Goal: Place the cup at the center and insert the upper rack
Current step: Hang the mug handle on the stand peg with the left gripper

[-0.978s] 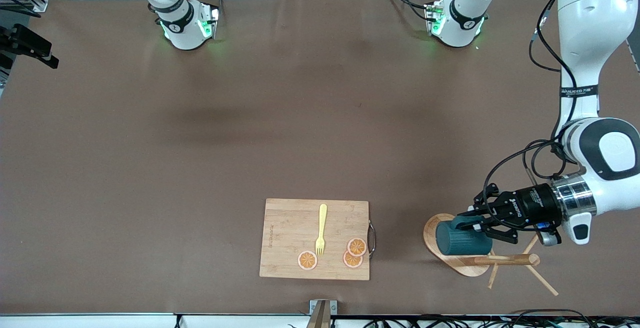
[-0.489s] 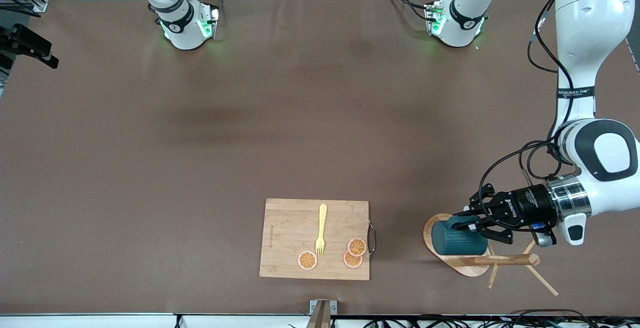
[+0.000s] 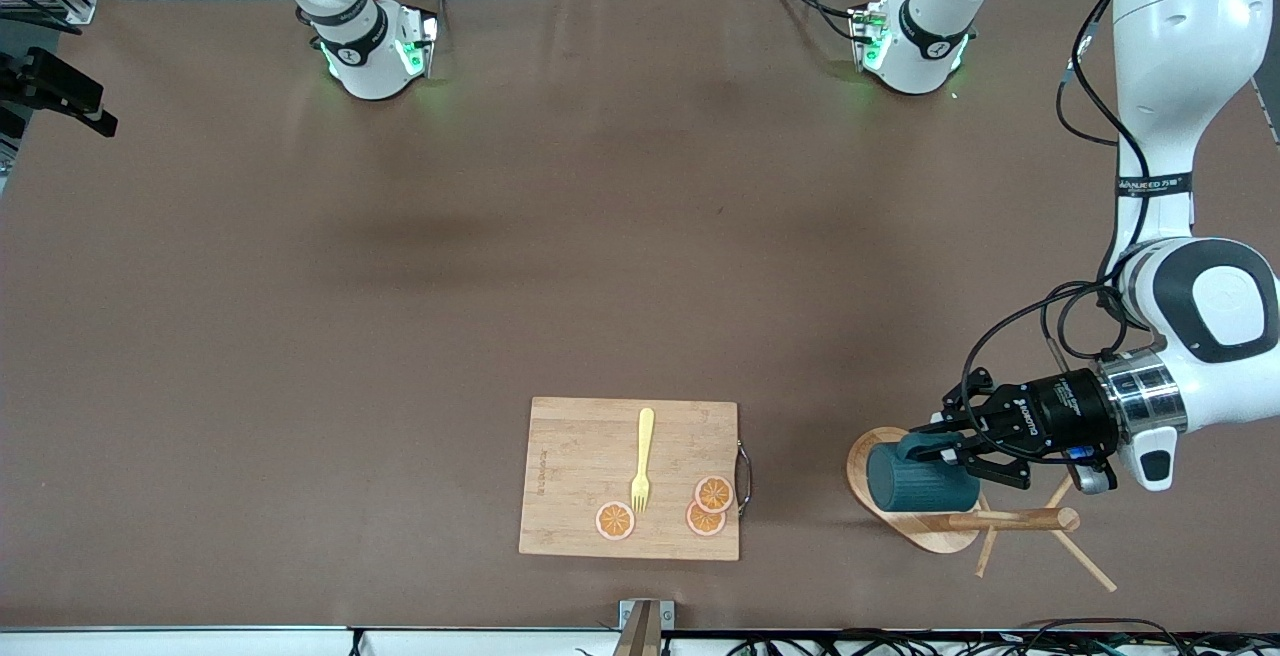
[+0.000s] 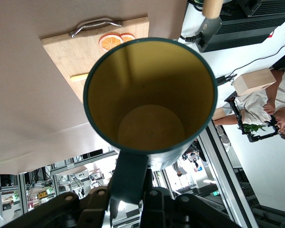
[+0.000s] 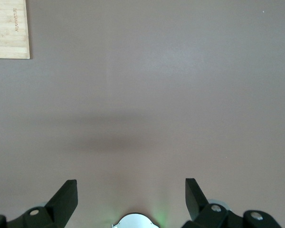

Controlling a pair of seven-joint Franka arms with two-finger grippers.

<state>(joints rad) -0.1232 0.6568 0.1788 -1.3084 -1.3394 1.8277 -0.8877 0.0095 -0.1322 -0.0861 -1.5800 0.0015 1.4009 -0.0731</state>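
While the right gripper (image 5: 131,199) waits spread open, the left gripper (image 3: 945,449) clamps one cup (image 3: 915,478) — over one upper rack (image 3: 965,516), at 3 o'clock of one cutting board (image 3: 580,476).

The left pincer (image 3: 935,448) grips the cup (image 3: 915,479) over the upper rack (image 3: 960,521).

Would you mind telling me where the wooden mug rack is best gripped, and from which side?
Probably the round post, on the bare stretch between oval base and thin crossing pegs, clamped across its width. The left claw, shut on the cup by its handle, hangs over the base, so come from the peg end. The right claw waits open over bare table.
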